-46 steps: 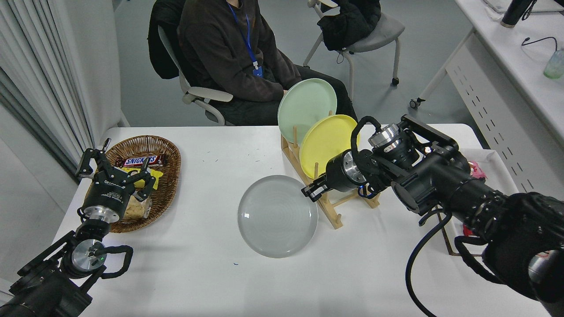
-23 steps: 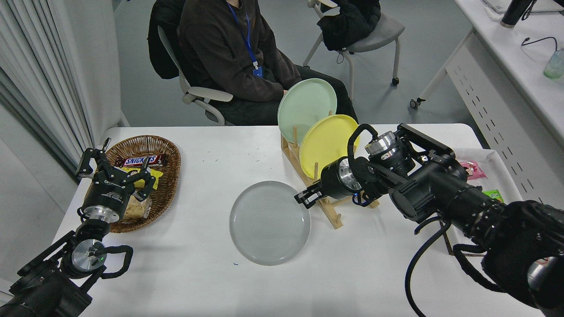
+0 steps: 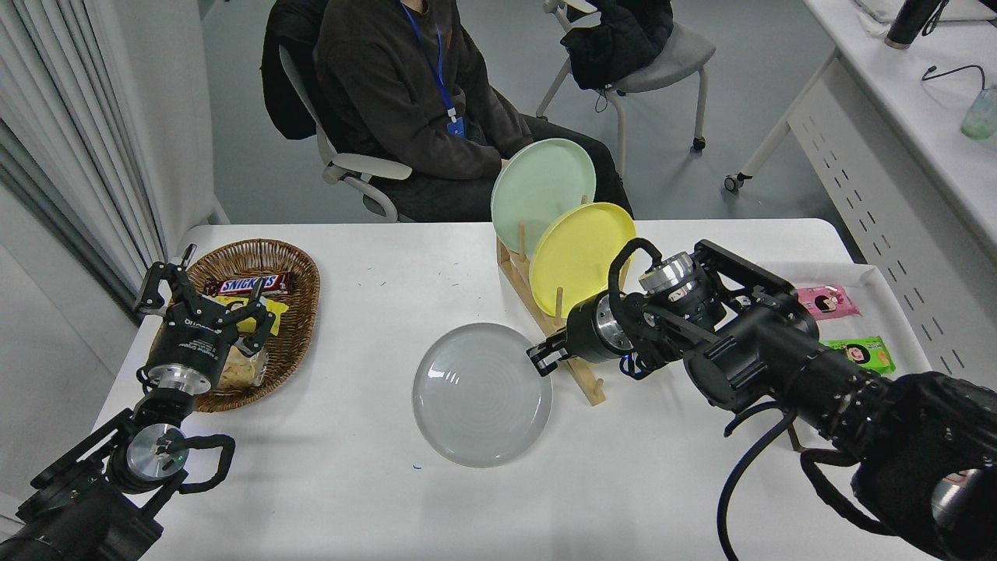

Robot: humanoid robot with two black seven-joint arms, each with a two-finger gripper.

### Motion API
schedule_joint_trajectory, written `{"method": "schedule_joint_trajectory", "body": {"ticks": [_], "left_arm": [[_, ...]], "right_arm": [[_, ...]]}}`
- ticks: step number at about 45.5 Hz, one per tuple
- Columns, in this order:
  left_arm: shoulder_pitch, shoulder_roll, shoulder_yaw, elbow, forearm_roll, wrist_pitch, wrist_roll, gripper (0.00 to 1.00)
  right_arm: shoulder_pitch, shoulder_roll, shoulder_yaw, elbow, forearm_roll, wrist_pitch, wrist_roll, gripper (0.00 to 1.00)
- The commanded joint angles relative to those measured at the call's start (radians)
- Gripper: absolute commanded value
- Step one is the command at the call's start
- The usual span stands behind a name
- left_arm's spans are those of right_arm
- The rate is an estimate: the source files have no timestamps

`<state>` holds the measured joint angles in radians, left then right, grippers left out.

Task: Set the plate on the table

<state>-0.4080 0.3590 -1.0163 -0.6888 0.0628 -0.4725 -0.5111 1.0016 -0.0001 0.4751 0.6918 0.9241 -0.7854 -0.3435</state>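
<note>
The right gripper [image 3: 543,357] pinches the plate [image 3: 481,396] at its rim nearest the rack [image 3: 580,372]; fingertip contact is hard to make out.

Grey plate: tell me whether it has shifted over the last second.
Yes. The plate, gripped at its rim by the right gripper, has slid left, away from the wooden rack, then eased slightly back and lower.

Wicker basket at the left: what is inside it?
The brown oval wicker basket holds a Snickers bar, a yellow packet and a pale snack bag. The parked left tool covers the rest.
</note>
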Motion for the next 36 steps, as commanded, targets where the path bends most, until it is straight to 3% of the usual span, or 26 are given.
{"method": "schedule_joint_trajectory", "body": {"ticks": [1,36], "left_arm": [[0.0,0.0,-0.001,0.0,0.0,0.0,0.0,0.98],[0.0,0.0,0.001,0.0,0.0,0.0,0.0,0.98]], "right_arm": [[-0.031,0.0,-0.036,0.04,0.027,0.0,0.014,0.0],[-0.066,0.0,-0.038,0.054,0.019,0.0,0.014,0.0]]}}
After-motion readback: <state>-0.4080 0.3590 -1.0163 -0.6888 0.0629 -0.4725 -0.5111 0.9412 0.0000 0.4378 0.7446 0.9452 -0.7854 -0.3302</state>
